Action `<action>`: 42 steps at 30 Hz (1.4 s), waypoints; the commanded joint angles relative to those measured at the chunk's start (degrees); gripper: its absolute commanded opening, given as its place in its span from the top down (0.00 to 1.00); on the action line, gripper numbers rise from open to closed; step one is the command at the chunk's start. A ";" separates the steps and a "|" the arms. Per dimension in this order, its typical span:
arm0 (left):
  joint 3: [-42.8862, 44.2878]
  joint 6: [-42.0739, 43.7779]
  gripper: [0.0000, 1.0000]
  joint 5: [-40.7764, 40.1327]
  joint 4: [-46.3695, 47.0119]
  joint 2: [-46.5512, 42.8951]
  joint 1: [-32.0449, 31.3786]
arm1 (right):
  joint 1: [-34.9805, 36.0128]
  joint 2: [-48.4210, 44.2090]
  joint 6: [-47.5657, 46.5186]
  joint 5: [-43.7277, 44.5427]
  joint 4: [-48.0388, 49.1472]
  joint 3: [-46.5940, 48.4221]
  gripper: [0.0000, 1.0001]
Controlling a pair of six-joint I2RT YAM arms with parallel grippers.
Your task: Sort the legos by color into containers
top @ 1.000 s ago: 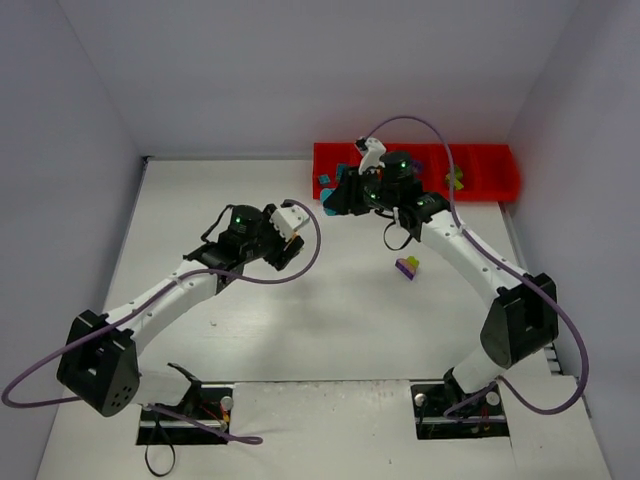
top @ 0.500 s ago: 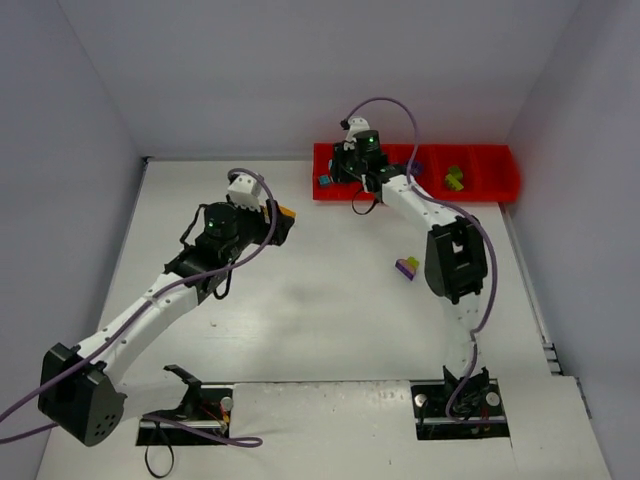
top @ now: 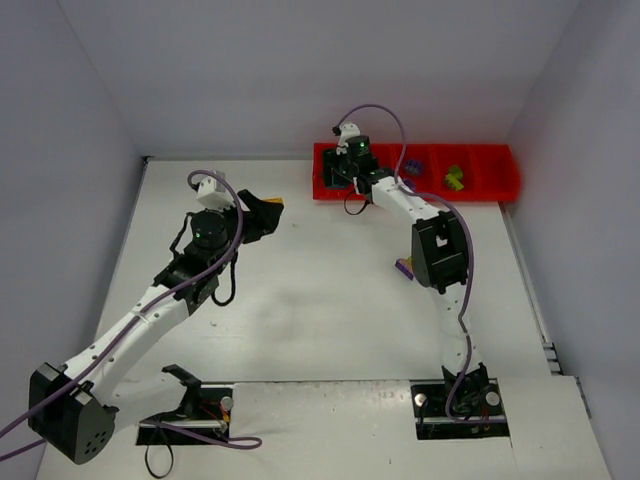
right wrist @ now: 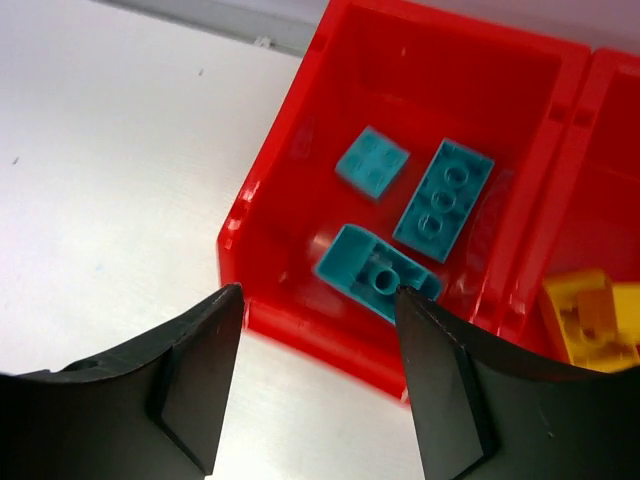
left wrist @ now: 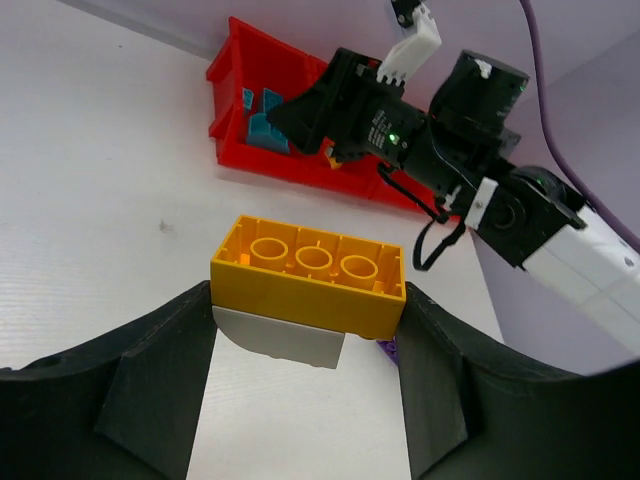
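My left gripper (left wrist: 308,335) is shut on a yellow-orange brick (left wrist: 310,275), held studs-down above the table; from the top camera the same gripper (top: 264,211) and brick (top: 272,204) hang left of the red tray (top: 480,194). My right gripper (right wrist: 318,335) is open with nothing between its fingers, above the front wall of the tray's leftmost compartment (right wrist: 300,335). Three teal bricks (right wrist: 378,275) lie in that compartment. Yellow bricks (right wrist: 590,320) sit in the compartment to its right. From above, the right gripper (top: 336,180) is at the tray's left end.
A purple brick (top: 404,267) lies on the table beside the right arm's elbow. Further right in the tray are purple (top: 413,166) and olive green (top: 455,178) bricks. Walls close in the table at the back and both sides.
The right gripper reached the tray's left end and opened, and its teal brick now lies in the leftmost compartment. The left arm has swung left and back with the yellow-orange brick.
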 commanded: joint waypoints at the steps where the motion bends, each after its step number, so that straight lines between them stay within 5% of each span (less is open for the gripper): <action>1: 1.19 -6.85 0.95 -1.15 7.30 0.35 0.32 | -0.11 -12.51 -1.01 -2.80 7.66 -5.06 0.41; 7: 3.22 -12.91 0.95 0.43 10.71 4.39 0.41 | -0.02 -30.98 1.00 -10.78 14.95 -25.53 0.44; 8: 3.83 -17.35 0.95 1.39 13.25 6.05 0.49 | 0.85 -39.96 2.23 -13.41 19.49 -35.13 0.44; 17: 5.76 -23.72 0.95 3.68 18.46 8.70 0.41 | 4.81 -55.16 6.28 -17.13 25.41 -50.06 0.39; 42: 8.67 -28.65 0.95 3.33 17.67 8.18 -0.47 | 13.95 -48.32 2.59 -14.49 28.58 -41.73 0.36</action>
